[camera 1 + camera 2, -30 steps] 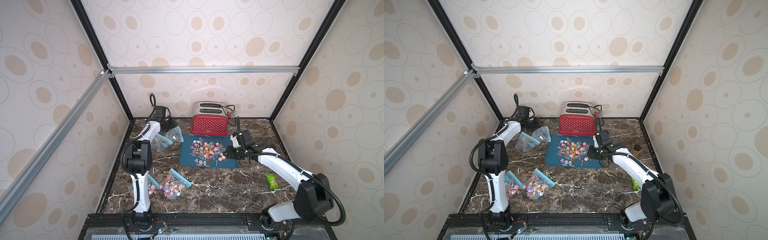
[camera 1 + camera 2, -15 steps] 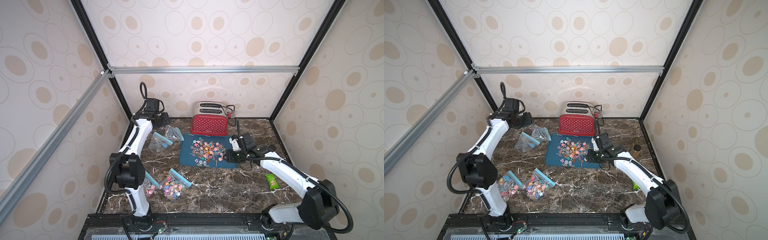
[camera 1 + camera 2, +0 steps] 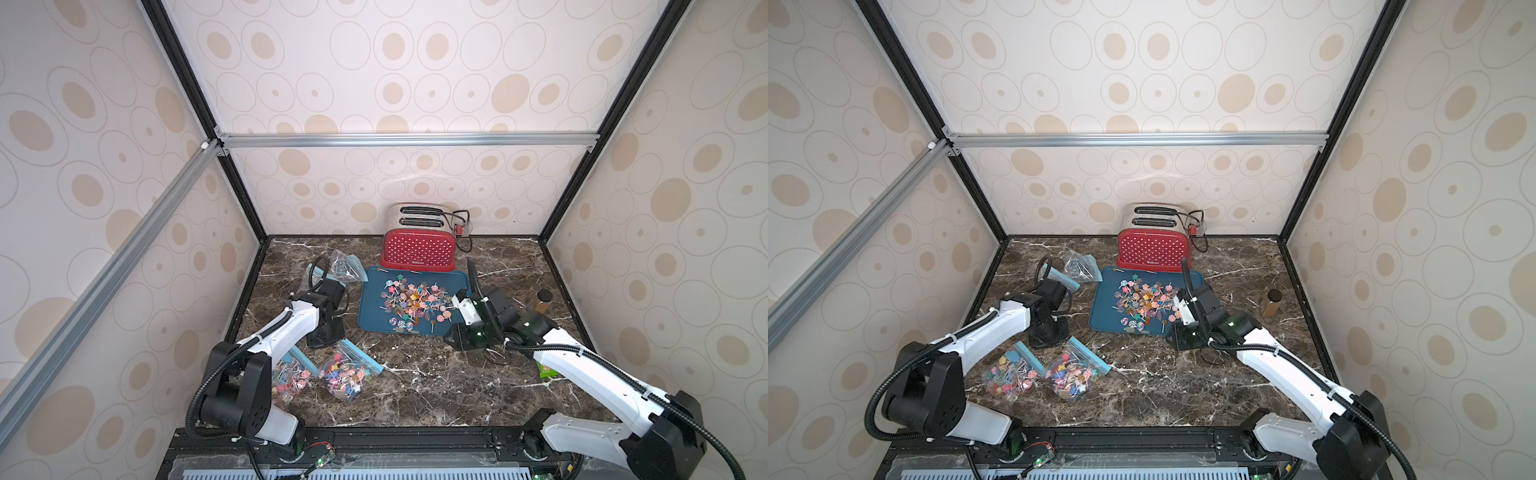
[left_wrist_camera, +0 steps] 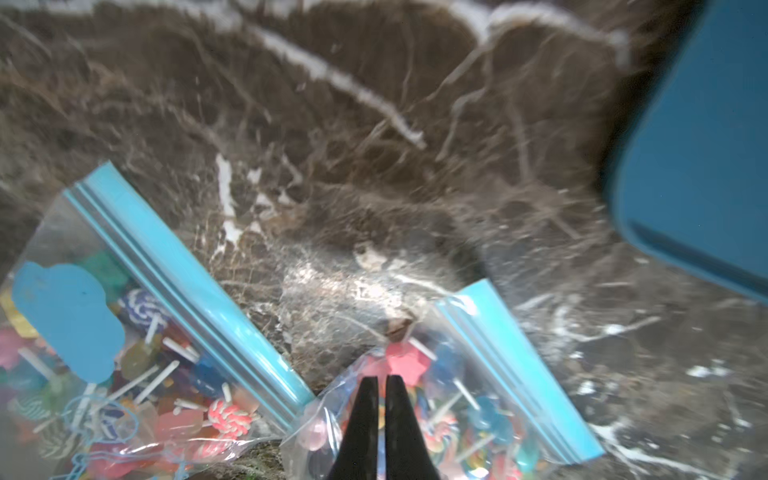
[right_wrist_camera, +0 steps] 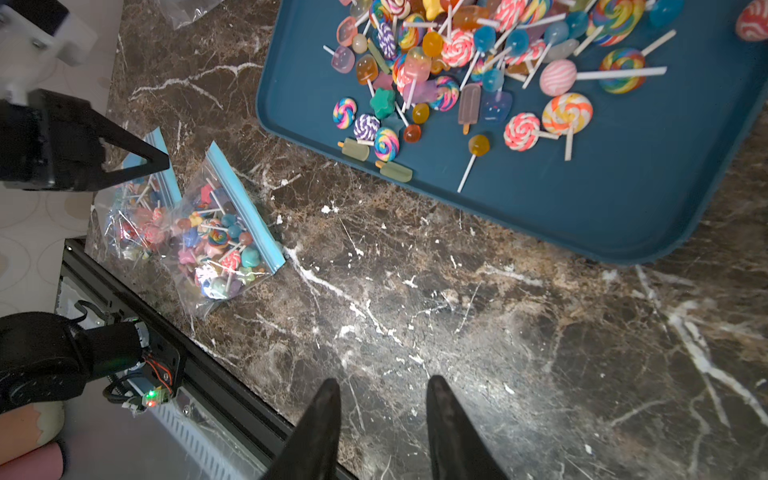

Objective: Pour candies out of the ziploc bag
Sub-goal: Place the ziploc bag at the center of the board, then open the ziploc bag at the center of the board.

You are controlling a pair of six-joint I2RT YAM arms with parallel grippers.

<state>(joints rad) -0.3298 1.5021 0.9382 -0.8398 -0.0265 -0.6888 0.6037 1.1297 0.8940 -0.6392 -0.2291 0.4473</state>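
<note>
Landmark: take the dark blue rectangular plastic tray [image 3: 371, 318] on the brown marble tabletop [image 3: 436, 395] as your reference for every position below.

Poured candies: the small lollipops with round, swirl and star heads on thin white sticks [image 3: 415, 301] lie loose on the tray. The tray floor nearest the right gripper is bare [image 5: 582, 199].

Full bags: two clear ziploc bags with light blue zip strips lie side by side off the tray's near left corner. These are the tray-side ziploc bag [image 3: 345, 376] and the outer ziploc bag [image 3: 286, 380]. Both are packed with candies, with their zip strips turned toward the tray.

Left gripper [image 4: 381, 378]: it hangs over a corner of the tray-side ziploc bag [image 4: 457, 399]. Its black fingers stand almost together with only a slit between them. You cannot tell whether they pinch the film.

Right gripper [image 5: 382, 386]: it hovers over bare marble just off the tray's near right corner. Its fingers stand apart with nothing between them.

Empty bags: crumpled clear bags [image 3: 343, 266] lie beside the tray's far left corner.

Toaster: the red dotted toaster [image 3: 417, 249] stands just behind the tray's far edge.

Bottle: the amber bottle with a dark cap [image 3: 541, 307] stands upright, apart from the tray's right edge.
</note>
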